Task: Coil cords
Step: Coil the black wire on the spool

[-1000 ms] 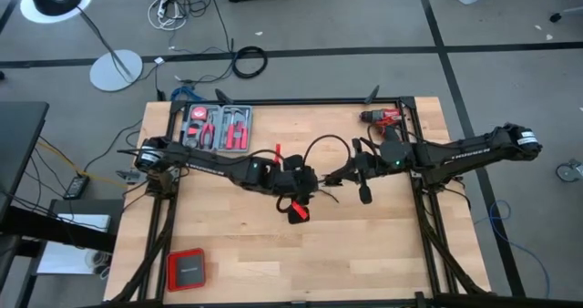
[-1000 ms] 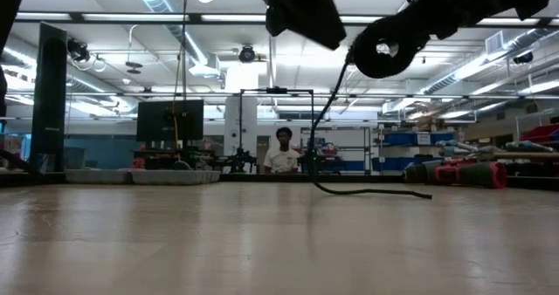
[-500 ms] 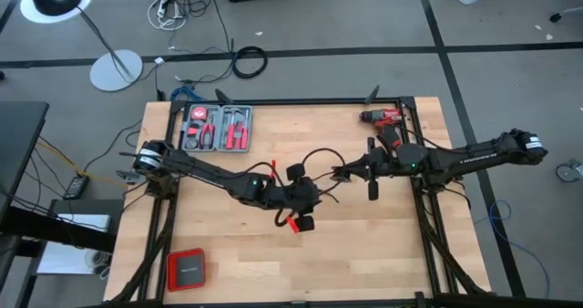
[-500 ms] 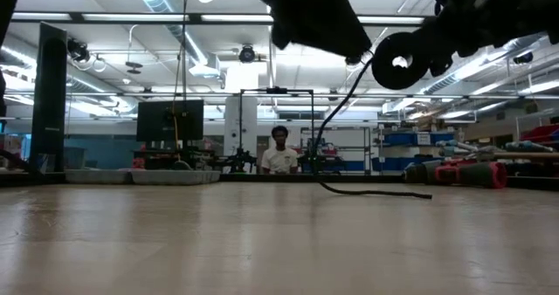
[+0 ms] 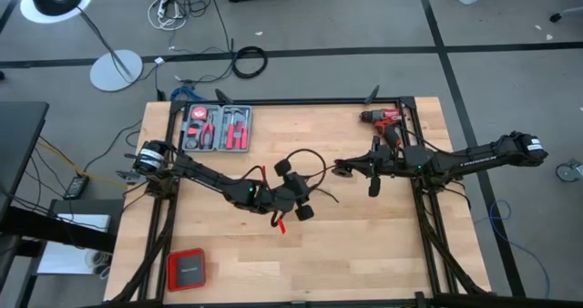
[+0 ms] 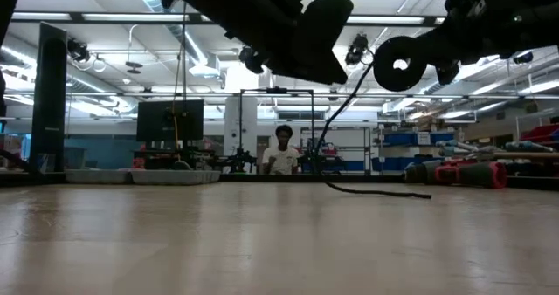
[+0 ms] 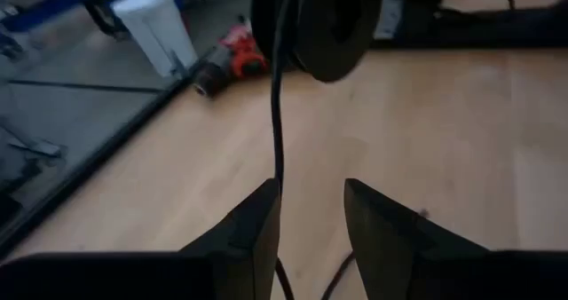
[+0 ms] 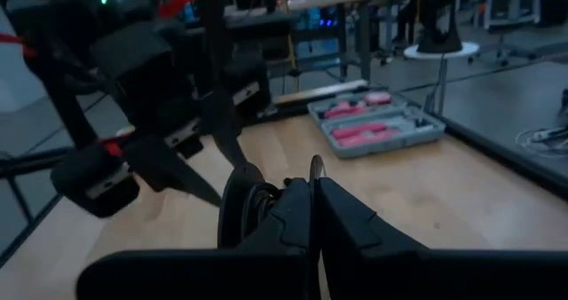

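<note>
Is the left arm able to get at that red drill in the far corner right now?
Probably not easily: the drill lies beyond the right gripper, whose arm crosses in front, and a cord hangs by the left gripper.

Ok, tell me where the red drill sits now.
High view: the red drill lies at the table's far right edge, just beyond the right gripper, opposite the plier tray.

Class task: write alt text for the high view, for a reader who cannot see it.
Seen from above, two dark arms meet over the middle of a wooden table, with a thin black cord looping between the left gripper and the shut right gripper. A tray of red-handled tools and a red drill lie along the far edge, a red case at the near left corner.
</note>
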Action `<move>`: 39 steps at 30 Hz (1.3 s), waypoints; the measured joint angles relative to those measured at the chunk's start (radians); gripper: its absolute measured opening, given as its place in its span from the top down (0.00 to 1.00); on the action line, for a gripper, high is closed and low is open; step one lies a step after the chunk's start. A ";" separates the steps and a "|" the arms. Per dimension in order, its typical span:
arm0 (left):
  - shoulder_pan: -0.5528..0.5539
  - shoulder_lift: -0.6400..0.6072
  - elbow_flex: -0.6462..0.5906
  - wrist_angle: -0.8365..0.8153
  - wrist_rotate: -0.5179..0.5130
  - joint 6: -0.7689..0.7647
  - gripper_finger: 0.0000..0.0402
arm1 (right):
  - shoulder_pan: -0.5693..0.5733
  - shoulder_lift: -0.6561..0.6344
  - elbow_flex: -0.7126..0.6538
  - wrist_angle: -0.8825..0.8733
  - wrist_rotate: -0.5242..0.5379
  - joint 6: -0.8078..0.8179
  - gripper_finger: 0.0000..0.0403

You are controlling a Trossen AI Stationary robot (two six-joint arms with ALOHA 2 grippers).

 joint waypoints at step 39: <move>0.094 -0.001 0.001 -0.170 0.064 -0.178 0.68 | 0.008 0.004 0.001 0.150 0.032 -0.061 0.99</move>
